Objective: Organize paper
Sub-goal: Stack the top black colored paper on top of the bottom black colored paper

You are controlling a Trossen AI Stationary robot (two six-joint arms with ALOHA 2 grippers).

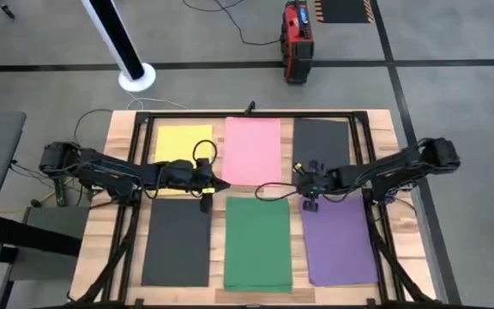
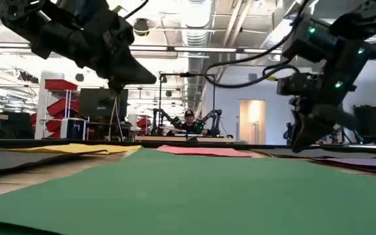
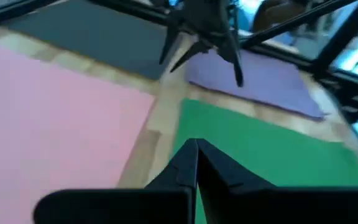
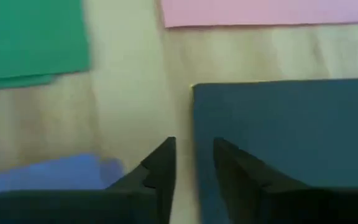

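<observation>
Six paper sheets lie flat on the wooden table in two rows. Yellow [image 1: 183, 148], pink [image 1: 253, 148] and dark grey [image 1: 322, 142] are along the far side. Black [image 1: 178, 242], green [image 1: 258, 243] and purple [image 1: 337, 239] are along the near side. My left gripper [image 1: 223, 183] is shut and hovers well above the strip of wood between pink and green [image 3: 272, 149]. My right gripper [image 4: 194, 152] is slightly open and stands low over the bare wood at the near left corner of the dark grey sheet [image 4: 284, 124], beside the purple sheet [image 4: 55, 174].
A black metal frame [image 1: 144, 129] runs around the sheets on the table, with rails along both sides. Beyond the far edge, a red device [image 1: 297, 39] and a white pole base [image 1: 135, 77] stand on the floor. A person [image 2: 189, 121] sits far behind in the room.
</observation>
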